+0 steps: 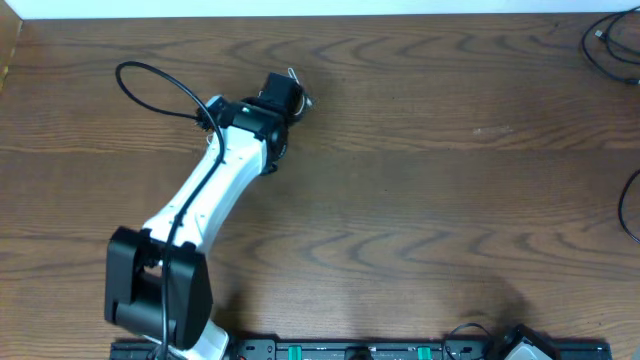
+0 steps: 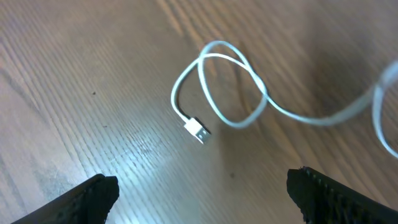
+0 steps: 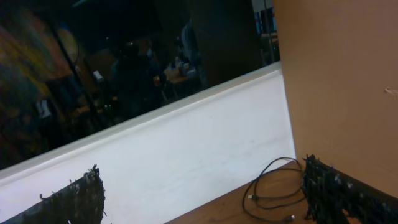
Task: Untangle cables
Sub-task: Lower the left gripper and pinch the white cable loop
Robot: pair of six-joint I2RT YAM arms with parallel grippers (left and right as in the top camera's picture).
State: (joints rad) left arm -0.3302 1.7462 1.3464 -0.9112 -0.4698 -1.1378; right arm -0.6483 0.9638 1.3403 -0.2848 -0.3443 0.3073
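We judge this to be the approach step, with the grasp not yet made. The left arm (image 1: 215, 180) reaches out over the far left part of the bench (image 1: 420, 200). Its hand (image 2: 202, 186) hangs above the white cable (image 2: 265, 98), its two fingers spread about as wide as they go. They hold nothing and touch nothing; both fingertips (image 2: 99, 190) show bare at the bottom corners of the wrist view, clear of the cord.

The white cable lies flat on the wood just beyond the fingers. It curls into one loose loop that crosses itself, with its plug (image 2: 198, 131) at the free end pointing towards the hand, and its tail runs off to the right edge of that view. No black cord shows tangled with it there.

The black cables (image 1: 603, 45) lie well apart from it, in the far right corner of the bench and along the right edge. The right hand (image 3: 200, 167) is parked at the near right, also wide open and empty. Its camera looks towards the wall and a black coil on the wood.

For the next move, we think the left hand should come down over the plug end and close on the cord just behind the plug. It could then draw that end back out of the loop so the cable lies straight. The cord is thin and flat on the wood, so the fingers could slip past it.
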